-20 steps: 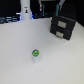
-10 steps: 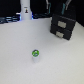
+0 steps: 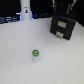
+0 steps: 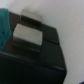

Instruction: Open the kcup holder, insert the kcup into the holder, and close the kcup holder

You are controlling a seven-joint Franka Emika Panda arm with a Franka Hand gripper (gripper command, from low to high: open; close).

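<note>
Overhead, the gripper (image 3: pixel 65 7) hung dark and blurred directly above the kcup holder (image 3: pixel 64 27); whether its fingers were spread or closed could not be told. Below it, the wrist view showed the holder's black top with a grey rectangular block (image 4: pixel 28 34). Well away from the fingers, the green-topped kcup (image 3: pixel 35 53) stood upright on the white table (image 3: pixel 15 60).

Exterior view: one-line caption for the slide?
Green-topped kcup alone on the white table; black kcup holder at the exterior view's right, both drawers shut.
</note>
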